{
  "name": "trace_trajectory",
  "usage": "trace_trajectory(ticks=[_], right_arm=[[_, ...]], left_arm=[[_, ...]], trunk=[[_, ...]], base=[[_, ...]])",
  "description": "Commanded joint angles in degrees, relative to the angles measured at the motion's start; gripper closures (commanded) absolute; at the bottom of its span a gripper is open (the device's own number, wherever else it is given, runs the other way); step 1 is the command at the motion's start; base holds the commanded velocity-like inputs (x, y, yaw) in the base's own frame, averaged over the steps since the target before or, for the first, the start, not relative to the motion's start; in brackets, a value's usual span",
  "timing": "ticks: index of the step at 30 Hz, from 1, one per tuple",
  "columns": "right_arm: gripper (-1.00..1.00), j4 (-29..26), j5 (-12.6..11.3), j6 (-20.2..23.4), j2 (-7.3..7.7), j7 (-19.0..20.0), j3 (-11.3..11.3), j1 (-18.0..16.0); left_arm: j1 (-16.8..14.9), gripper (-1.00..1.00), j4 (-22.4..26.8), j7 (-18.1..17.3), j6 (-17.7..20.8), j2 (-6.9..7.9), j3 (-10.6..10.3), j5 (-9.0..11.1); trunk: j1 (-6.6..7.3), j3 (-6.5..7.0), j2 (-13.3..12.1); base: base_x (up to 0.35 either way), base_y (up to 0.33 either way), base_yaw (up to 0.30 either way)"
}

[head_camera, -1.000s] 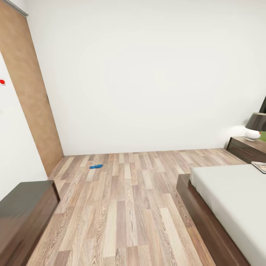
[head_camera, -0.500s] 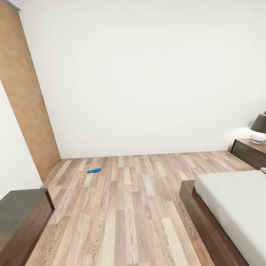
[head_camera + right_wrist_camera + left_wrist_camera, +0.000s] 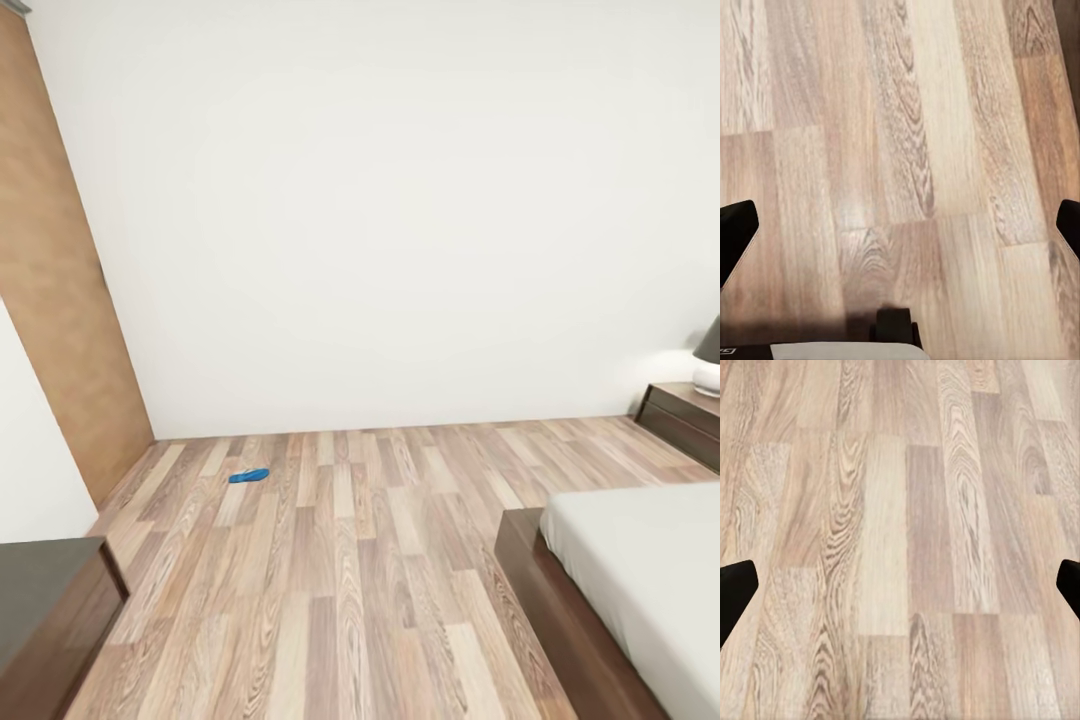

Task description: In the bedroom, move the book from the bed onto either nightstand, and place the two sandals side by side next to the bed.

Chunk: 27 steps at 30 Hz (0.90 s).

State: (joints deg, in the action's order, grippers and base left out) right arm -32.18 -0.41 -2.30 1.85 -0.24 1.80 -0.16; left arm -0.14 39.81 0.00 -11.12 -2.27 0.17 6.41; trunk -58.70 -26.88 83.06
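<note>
Lying alone on the wood-plank floor [image 3: 340, 560] near the far white wall [image 3: 400, 200], a single blue sandal [image 3: 248, 476] is seen in the head view, close to the brown door [image 3: 60, 300] at the left; it is too small for its straps to be made out. The bed [image 3: 640, 570] is cut off at the right edge, so only a corner of the pale mattress and its dark frame is shown. Beyond it, a nightstand [image 3: 685, 420] is partly cropped, and the lamp [image 3: 708, 365] on it is half out of frame. A dark cabinet [image 3: 45, 610] is clipped at the lower left.

In the wrist views, the left gripper [image 3: 900, 589] and the right gripper [image 3: 900, 232] are each seen over bare planks, with dark fingertips at opposite edges, spread wide and holding nothing.
</note>
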Motion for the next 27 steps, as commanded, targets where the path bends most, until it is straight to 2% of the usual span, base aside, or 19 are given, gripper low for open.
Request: trace_trajectory(ticks=[1, 27], right_arm=[[-1.0, 0.0, 0.0, -0.2, -0.01, 0.0, 0.0, 0.0], [-1.0, 0.0, 0.0, -0.2, -0.01, 0.0, 0.0, 0.0]], left_arm=[[0.0, -1.0, 0.0, 0.0, -0.1, -0.02, 0.0, 0.4], [0.0, -1.0, 0.0, 0.0, -0.1, -0.02, 0.0, 0.4]], trunk=[[-0.03, -0.05, 0.0], [-0.03, -0.05, 0.0]], base=[[0.328, 0.0, 0.0], [0.328, 0.0, 0.0]])
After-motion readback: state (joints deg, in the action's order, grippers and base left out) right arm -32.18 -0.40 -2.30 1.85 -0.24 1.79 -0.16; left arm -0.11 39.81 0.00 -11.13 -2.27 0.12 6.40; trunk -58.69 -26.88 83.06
